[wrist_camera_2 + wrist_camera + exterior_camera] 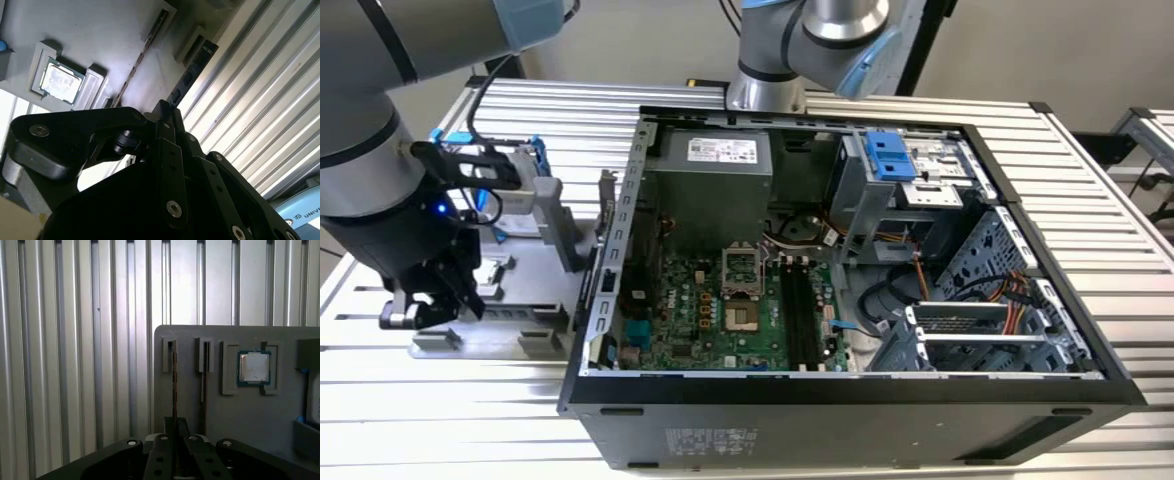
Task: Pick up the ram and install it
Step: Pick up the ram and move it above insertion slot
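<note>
We see the ram [174, 385] edge-on: a thin dark stick held in the gripper above the grey holder [250, 440], at nine o'clock of the computer case [854, 405] in the exterior view.

Table [1107, 200]: ribbed bare aluminium slats, bright, satin sheen.
Parts holder [250, 410]: grey plastic, matt, smooth.
Processor chip [254, 367]: silver metal lid, dull shine, green board rim.
Ram [174, 385]: thin dark edge, matt.
Gripper [175, 426]: black matt metal, bright screw heads.
Computer case [854, 425]: black matt outer skin, bare grey sheet steel inside.
</note>
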Motion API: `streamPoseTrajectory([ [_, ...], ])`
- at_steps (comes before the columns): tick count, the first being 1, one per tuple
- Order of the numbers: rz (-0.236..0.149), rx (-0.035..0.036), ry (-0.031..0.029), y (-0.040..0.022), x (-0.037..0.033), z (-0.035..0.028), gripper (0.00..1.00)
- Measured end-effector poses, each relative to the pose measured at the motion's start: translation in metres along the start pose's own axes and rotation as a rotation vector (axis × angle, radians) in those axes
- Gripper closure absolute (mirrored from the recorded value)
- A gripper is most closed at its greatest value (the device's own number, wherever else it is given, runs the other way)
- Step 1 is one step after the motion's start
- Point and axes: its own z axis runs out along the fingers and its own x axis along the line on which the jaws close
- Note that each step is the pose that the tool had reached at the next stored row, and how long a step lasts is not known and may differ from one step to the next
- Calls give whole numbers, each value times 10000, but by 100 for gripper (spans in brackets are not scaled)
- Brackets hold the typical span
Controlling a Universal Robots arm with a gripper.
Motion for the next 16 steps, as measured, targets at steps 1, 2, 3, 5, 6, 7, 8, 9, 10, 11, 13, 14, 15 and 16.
streamPoseTrajectory([
  [1, 0, 1, -1, 0, 0, -12, 100],
  [2, 0, 0, 0, 0, 0, -23, 100],
  [3, 0, 1, 0, 0, -1, -35, 100],
  [5, 0, 1, -1, 0, -1, -59, 100],
  [6, 0, 0, -1, 0, -1, -71, 100],
  [7, 0, 0, 0, 1, -2, -81, 100],
  [8, 0, 0, 0, 0, -2, -91, 100],
  [9, 0, 0, 0, 1, -2, -101, 100],
  [10, 0, 1, -1, 1, -2, -109, 100],
  [11, 0, 1, -1, 1, -2, -117, 100],
  [13, 0, 0, 0, 1, -3, -136, 100],
  [14, 0, 0, 0, 1, -3, -144, 100],
  [15, 0, 0, 0, 1, -3, -153, 100],
  [16, -1, 1, -1, 1, -3, -161, 100],
])
